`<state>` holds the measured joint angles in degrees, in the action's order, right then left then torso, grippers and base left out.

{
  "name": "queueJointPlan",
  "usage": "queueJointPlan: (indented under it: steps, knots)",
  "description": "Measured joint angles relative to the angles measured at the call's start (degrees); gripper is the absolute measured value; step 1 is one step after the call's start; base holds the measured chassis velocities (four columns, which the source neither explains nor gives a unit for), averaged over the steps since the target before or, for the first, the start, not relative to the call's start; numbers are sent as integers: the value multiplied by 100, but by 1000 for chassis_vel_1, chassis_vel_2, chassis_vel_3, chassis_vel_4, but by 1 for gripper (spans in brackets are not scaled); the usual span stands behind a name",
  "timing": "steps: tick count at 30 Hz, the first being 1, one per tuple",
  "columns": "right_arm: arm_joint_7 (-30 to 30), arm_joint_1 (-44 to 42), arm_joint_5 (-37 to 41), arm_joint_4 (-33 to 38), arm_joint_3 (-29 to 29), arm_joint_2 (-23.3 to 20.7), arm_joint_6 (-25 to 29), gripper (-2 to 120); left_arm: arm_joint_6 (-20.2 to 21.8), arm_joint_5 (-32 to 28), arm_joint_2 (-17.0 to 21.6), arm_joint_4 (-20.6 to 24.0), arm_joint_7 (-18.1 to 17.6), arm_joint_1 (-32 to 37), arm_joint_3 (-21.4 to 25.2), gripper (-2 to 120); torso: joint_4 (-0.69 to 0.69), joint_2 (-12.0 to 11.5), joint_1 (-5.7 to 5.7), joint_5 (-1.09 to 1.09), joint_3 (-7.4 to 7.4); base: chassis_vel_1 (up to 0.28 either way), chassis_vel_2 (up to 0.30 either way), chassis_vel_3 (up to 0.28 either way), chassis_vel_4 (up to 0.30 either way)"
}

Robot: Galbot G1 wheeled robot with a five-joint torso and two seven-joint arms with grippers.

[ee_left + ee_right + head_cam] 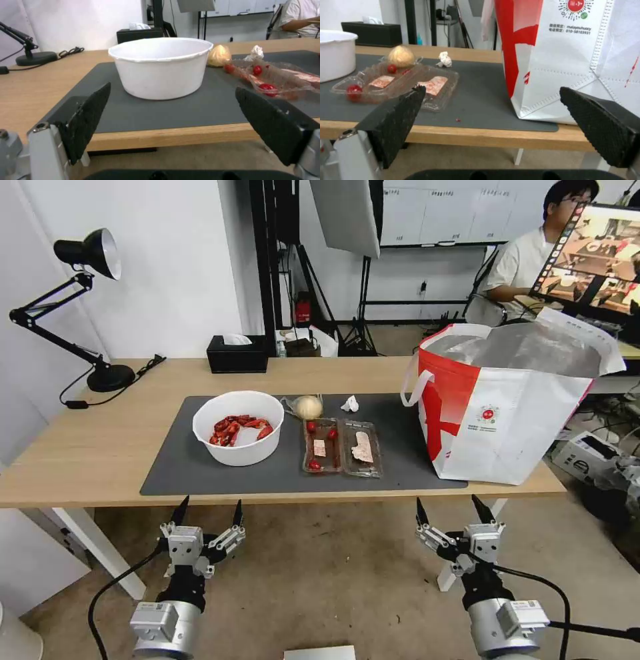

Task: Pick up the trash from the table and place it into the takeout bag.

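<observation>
My table (100,447) carries a grey mat (173,463) at centre. A lamp (110,377) and a tissue box (237,355) sit toward eleven o'clock; the takeout bag (507,413) sits at three.

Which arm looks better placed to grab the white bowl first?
Probably the left. The left gripper hangs open just short of the table edge, right in front of the bowl. The right gripper, also open, faces the bag, farther from the bowl.

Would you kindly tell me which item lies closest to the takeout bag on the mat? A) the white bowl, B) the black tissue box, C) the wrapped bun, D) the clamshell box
D: the clamshell box lies right beside the takeout bag on the mat, with the bun and bowl farther to the left.
</observation>
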<state>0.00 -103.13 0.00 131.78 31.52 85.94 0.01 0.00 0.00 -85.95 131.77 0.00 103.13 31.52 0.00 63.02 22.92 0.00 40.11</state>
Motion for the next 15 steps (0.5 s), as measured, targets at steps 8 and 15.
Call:
queueJointPlan:
  steps: [8,15]
  knots:
    - [67,492,791,-30,175,-701,-813,100,1024,-823,371,2,-906,-876,-317,100,-1,0,0,0,0,0,0,0,0]
    - [179,1194,1920,-96,405,-1684,-1919,100,1197,-1209,528,-80,-1134,-1121,-429,100,1,-1,1,-2,1,0,0,0,0]
